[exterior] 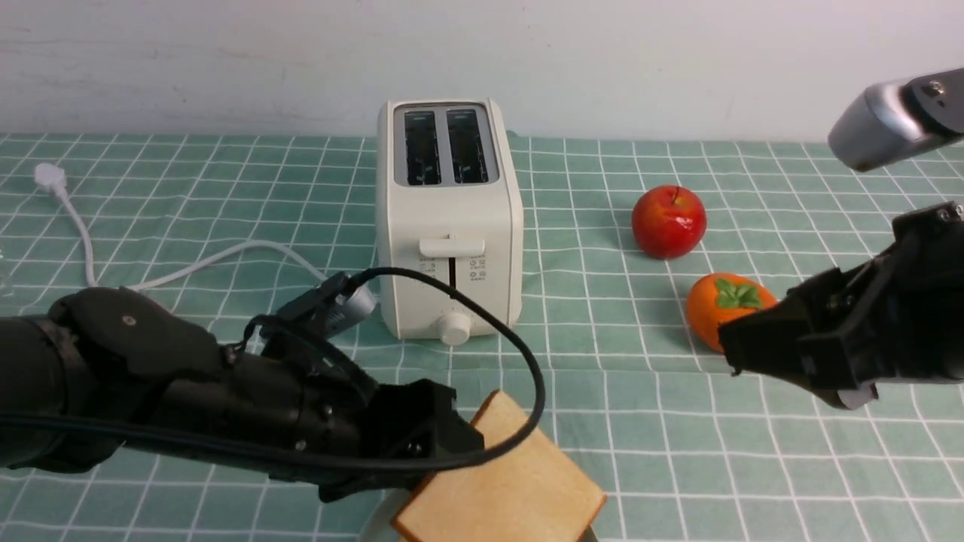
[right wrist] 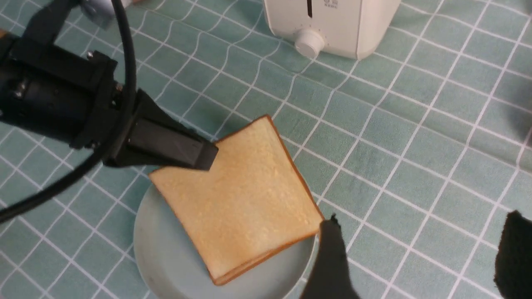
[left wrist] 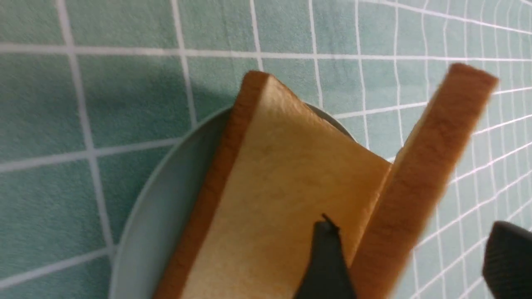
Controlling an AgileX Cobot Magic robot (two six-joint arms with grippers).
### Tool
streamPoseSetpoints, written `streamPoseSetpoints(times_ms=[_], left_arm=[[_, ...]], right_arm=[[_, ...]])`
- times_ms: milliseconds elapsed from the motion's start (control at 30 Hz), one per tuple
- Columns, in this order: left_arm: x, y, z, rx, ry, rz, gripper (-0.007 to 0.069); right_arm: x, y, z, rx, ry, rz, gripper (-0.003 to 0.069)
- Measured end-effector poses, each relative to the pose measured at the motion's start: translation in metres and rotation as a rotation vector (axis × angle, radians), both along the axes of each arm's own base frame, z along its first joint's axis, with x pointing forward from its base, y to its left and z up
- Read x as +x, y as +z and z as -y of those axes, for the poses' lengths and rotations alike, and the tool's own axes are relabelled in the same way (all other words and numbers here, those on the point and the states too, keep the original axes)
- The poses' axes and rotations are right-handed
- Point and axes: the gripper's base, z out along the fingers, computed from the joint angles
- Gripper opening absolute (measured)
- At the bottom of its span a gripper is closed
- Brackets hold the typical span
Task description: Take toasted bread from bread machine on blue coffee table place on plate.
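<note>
Evidently both slices of toasted bread [left wrist: 282, 187] are on the plate [left wrist: 158, 216] at the near edge, the bread machine's [exterior: 449, 218] slots empty: one lies flat, the tilted slice [left wrist: 432, 158] leans on it. That slice stands loose between the left gripper's [left wrist: 411, 232] spread fingers [left wrist: 326, 257], freed to settle; the right gripper [right wrist: 424, 224], spread and empty, waits to the right.

Front camera faces forward over the surface [exterior: 678, 452]; both wrist cameras peer down close, sharing toasted bread [right wrist: 241, 199] and plate [right wrist: 166, 257].

Plain off-white wall [exterior: 226, 53], faint horizontal streaks, coffee table [exterior: 753, 467] in teal grid cloth, soft even light
</note>
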Motion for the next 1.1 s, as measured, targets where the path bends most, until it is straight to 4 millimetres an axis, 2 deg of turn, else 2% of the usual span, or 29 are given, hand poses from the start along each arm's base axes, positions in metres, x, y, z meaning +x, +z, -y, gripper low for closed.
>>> streamPoseSetpoints(times_ms=[33,67,167,200,267,300,333,367,433,467,500,533,600,667,700,733,800,867,1000,1033,1100], left_arm=[[0.0,0.002,-0.001,0.003,0.006,0.01,0.0575],[-0.001,0.008,-0.005,0.042,0.007,0.066,0.0631],[-0.004,0.021,-0.014,0.109,-0.006,0.168,0.0658],[-0.007,0.028,-0.021,0.135,-0.007,0.207,0.0657],[-0.01,0.042,-0.035,0.168,0.013,0.245,0.0638],[-0.01,0.043,-0.037,0.171,0.017,0.246,0.0635],[-0.011,0.055,-0.053,0.192,0.061,0.255,0.0602],[-0.014,0.065,-0.064,0.213,0.083,0.256,0.0568],[-0.019,0.078,-0.085,0.246,0.148,0.224,0.0502],[-0.024,0.083,-0.095,0.264,0.177,0.204,0.0455],[-0.025,0.084,-0.097,0.267,0.183,0.2,0.0444],[-0.038,0.092,-0.111,0.285,0.239,0.176,0.0336],[-0.05,0.101,-0.116,0.286,0.27,0.193,0.0221],[-0.065,0.111,-0.118,0.277,0.292,0.251,0.007],[-0.067,0.112,-0.118,0.276,0.293,0.258,0.0057],[-0.074,0.115,-0.119,0.272,0.299,0.286,0.0008],[-0.091,0.115,-0.119,0.265,0.314,0.341,-0.0014],[-0.1,0.111,-0.12,0.266,0.323,0.366,-0.0014],[-0.129,0.079,-0.124,0.317,0.313,0.45,-0.0014],[-0.131,0.078,-0.124,0.317,0.316,0.464,-0.0014],[-0.139,0.065,-0.125,0.319,0.325,0.49,-0.0014]], right_arm=[[0.0,0.0,0.0,-0.001,0.002,-0.005,0.0478],[-0.001,-0.002,0.0,-0.008,0.006,-0.022,0.0449],[-0.001,-0.003,0.001,-0.028,0.008,-0.024,0.0363],[0.0,-0.003,0.003,-0.056,0.003,-0.01,0.0307],[0.002,-0.004,0.008,-0.102,-0.024,0.01,0.0195],[0.003,-0.004,0.009,-0.115,-0.032,0.016,0.0183],[0.008,-0.005,0.018,-0.151,-0.099,0.026,0.0087],[0.012,-0.006,0.025,-0.163,-0.164,0.021,0.0028],[0.018,-0.007,0.042,-0.188,-0.291,0.019,-0.0012],[0.02,-0.009,0.051,-0.191,-0.356,0.018,-0.0018],[0.019,-0.01,0.051,-0.185,-0.362,0.016,-0.0018],[0.017,-0.016,0.067,-0.174,-0.465,0.033,-0.0019],[0.011,-0.025,0.078,-0.134,-0.531,0.07,-0.0019],[-0.003,-0.041,0.089,-0.073,-0.588,0.15,-0.0019],[-0.005,-0.047,0.09,-0.077,-0.59,0.146,-0.0019],[-0.014,-0.057,0.094,-0.052,-0.606,0.192,-0.0019],[-0.037,-0.083,0.101,0.0,-0.625,0.287,-0.0019],[-0.05,-0.095,0.104,0.019,-0.625,0.338,-0.0019],[-0.087,-0.148,0.11,0.01,-0.622,0.369,-0.0019],[-0.088,-0.147,0.11,0.013,-0.622,0.376,-0.0019],[-0.098,-0.159,0.112,0.036,-0.632,0.404,-0.0018]])
